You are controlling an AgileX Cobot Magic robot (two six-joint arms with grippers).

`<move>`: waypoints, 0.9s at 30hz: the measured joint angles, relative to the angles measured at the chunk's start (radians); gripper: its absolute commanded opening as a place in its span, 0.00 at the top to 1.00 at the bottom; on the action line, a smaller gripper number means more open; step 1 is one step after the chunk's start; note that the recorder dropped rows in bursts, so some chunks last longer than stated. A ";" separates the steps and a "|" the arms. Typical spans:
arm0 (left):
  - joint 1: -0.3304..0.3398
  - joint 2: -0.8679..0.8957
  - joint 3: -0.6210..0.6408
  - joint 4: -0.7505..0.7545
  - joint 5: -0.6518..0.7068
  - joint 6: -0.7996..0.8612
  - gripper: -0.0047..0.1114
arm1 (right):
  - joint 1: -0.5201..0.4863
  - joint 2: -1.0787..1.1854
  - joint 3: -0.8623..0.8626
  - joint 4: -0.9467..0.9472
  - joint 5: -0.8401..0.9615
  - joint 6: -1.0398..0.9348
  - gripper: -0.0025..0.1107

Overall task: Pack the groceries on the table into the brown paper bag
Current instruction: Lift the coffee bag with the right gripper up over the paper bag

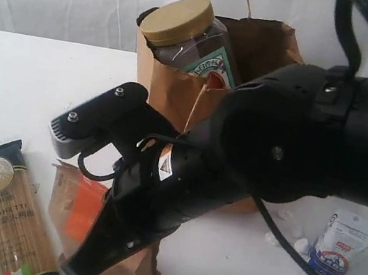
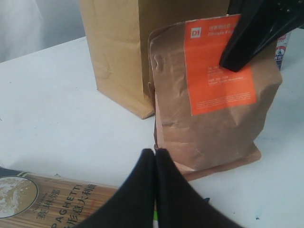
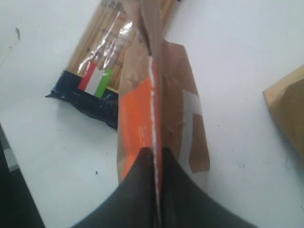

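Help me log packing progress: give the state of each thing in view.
Bag, upright, open-topped.
Jar, lidded, tilted in the bag's mouth.
Pouch, standing on table, top pinched.
Spaghetti, flat on table.
Packet, on table, outside bag.
Left gripper, shut, empty.
Right gripper, shut on pouch.

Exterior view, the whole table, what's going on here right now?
The right gripper is shut on the top edge of the brown pouch, which stands on the table beside the paper bag. The left gripper is shut and empty, near the spaghetti packet lying on the table. A jar already sits in the bag; a small white-blue packet lies on the table too.
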 measured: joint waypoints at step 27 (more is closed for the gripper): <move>0.000 0.000 0.000 0.000 0.000 0.000 0.96 | 0.128 -0.254 -0.260 -0.321 -0.010 0.120 0.98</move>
